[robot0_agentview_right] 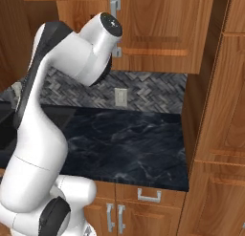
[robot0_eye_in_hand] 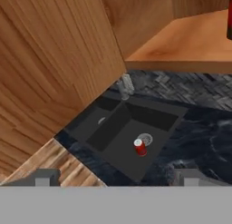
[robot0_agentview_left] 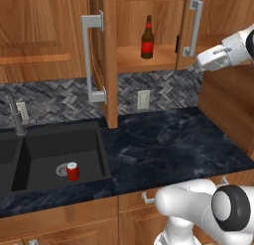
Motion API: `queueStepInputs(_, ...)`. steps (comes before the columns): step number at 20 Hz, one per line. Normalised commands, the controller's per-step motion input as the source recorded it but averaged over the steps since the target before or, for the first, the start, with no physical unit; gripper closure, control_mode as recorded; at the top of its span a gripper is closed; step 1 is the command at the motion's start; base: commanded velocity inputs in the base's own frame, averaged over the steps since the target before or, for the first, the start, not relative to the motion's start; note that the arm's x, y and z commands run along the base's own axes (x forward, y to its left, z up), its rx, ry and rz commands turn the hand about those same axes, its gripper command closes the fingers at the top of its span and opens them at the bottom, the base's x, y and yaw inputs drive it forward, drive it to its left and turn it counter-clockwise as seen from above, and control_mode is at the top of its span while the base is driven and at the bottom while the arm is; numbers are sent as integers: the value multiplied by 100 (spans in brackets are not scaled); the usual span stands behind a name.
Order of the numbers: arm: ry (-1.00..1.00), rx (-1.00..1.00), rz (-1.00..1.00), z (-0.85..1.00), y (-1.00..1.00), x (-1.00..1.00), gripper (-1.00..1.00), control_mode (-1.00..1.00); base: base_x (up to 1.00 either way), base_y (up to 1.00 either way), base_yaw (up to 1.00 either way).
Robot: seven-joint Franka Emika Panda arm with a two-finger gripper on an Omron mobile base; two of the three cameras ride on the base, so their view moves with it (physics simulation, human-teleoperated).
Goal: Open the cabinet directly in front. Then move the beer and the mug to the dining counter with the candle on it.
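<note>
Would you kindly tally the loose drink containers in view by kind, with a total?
Dark brown glass beer bottle with red label, on the open cabinet shelf: 1
Short red can, in the black sink: 1
Total: 2

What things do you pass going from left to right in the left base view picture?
Faucet → red can in the sink → open cabinet door → wall outlet → beer on the cabinet shelf → robot arm at the right edge.

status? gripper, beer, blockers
Gripper open, empty, by the cabinet's right door. Beer upright on the shelf, untouched. Left door swung open; mug not spotted.
</note>
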Motion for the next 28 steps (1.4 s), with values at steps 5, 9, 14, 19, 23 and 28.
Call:
queueStepInputs(5,-1,-11,-38,7,-28,0,-100,-100,0,0,0)
queueStepInputs(9,-1,-12,-34,12,-22,1,-100,-100,0,0,0)
queueStepInputs(14,-2,-9,-26,19,-10,12,-100,-100,0,0,0)
queueStepInputs(19,-8,-7,-16,19,-12,21,-100,-100,0,0,0)
queueStepInputs(23,-16,-10,-12,10,-19,23,-100,-100,0,0,0)
queueStepInputs(28,-14,-9,-11,1,-18,29,-100,-100,0,0,0)
